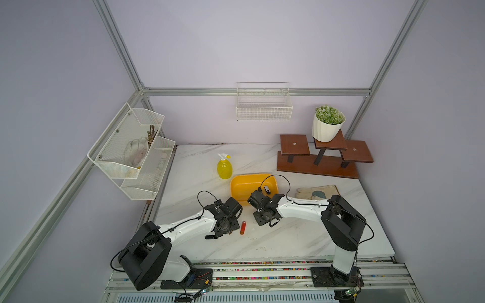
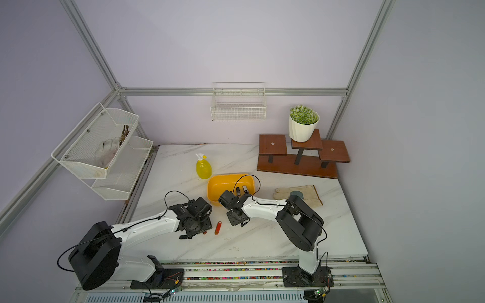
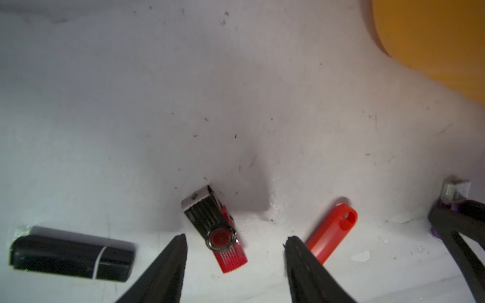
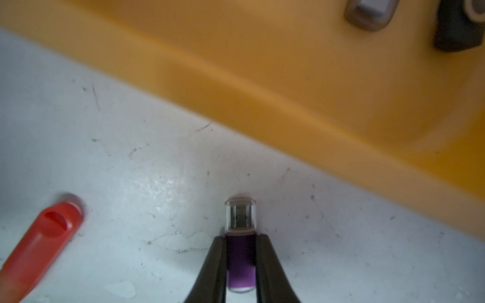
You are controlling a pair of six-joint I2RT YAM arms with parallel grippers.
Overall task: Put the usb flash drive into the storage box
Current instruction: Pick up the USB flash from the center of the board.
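My left fingers (image 3: 165,270) stood apart, empty, flanking a red-black drive (image 3: 214,228) (left wrist view); right fingers (image 4: 212,270) clamped the purple usb flash drive (image 4: 241,265) outside the storage box (image 4: 262,78) (right wrist view); in a top view two drives (image 2: 245,189) lay boxed.

I can't read any words or numbers here. There are some tiny white marks on the black top of my left claw (image 1: 227,230) in both top views. They are too small for me to make out.
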